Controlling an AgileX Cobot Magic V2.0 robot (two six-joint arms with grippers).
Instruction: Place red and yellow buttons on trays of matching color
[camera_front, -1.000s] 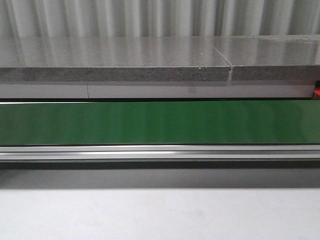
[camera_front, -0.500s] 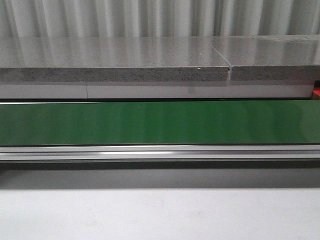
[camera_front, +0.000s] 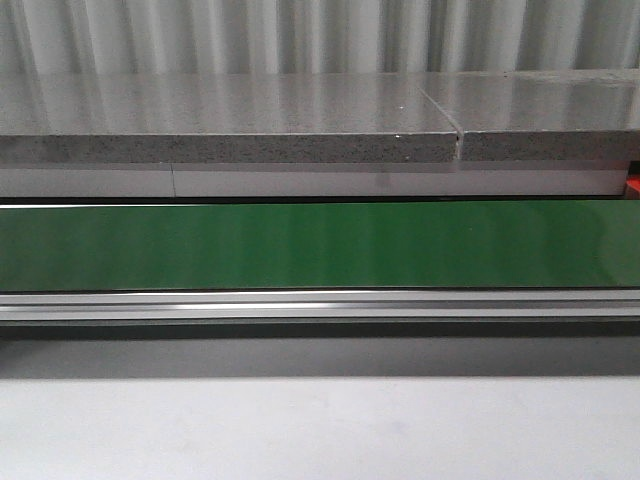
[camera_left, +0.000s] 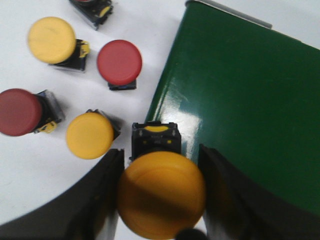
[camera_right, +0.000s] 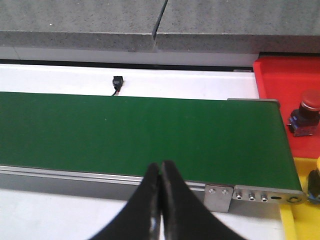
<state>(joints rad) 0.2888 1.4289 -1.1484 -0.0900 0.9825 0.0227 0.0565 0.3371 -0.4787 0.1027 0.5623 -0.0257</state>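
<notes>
Yellow mushroom-head push button (camera_left: 161, 195) sits clamped in the left gripper (camera_left: 161, 192), at the green conveyor belt's (camera_left: 240, 110) edge, loose red and yellow buttons on the white surface (camera_left: 150, 30) beside. Right gripper (camera_right: 160, 200) pinched closed, empty. Best set it squarely onto the yellow tray. Front view unchanged.

A white table (camera_left: 30, 175) carries a group of push buttons: a yellow button (camera_left: 51, 40), a red button (camera_left: 119, 62), a darker red button (camera_left: 19, 112) and a second yellow button (camera_left: 89, 135), all close together but apart. Beside them a green conveyor belt (camera_front: 320, 245) runs across the table. At the belt's far end sit a red tray (camera_right: 285, 90) holding one red-capped button (camera_right: 304, 117), and a yellow tray (camera_right: 300, 220) next to it.
</notes>
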